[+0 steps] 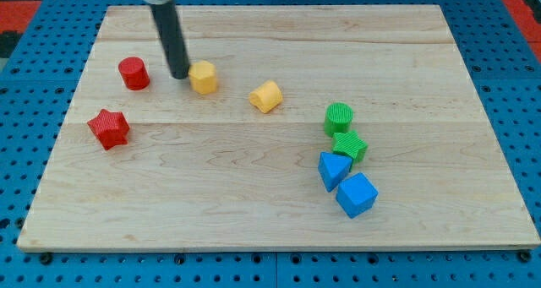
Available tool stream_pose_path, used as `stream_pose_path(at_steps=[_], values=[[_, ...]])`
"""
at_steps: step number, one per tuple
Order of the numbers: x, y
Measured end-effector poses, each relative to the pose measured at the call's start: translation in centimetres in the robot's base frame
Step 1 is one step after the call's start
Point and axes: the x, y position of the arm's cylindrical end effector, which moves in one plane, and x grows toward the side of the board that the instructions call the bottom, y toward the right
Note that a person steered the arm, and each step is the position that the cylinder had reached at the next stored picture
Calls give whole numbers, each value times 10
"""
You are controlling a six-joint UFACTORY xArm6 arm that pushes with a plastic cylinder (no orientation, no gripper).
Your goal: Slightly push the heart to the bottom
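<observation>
Two yellow blocks lie in the upper middle of the wooden board (254,203). The one on the right (265,96) looks like a heart lying tilted. The one on the left (203,77) looks like a hexagon. My tip (180,75) stands just left of the yellow hexagon, touching it or nearly so. It is well to the left of the yellow heart and slightly above it. The dark rod rises from the tip to the view's top edge.
A red cylinder (133,73) lies left of my tip, and a red star (109,128) sits below it. At the right, close together, are a green cylinder (338,117), a green star (350,146), a blue triangle (333,170) and a blue cube (357,194).
</observation>
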Motion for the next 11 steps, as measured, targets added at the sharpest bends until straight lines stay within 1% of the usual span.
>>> stream_pose_path(at_steps=[1,2,3,4,5,7,8,10,11], values=[[25,38],[6,35],[-1,73],[-6,152],[1,136],[4,127],[44,150],[56,81],[42,40]])
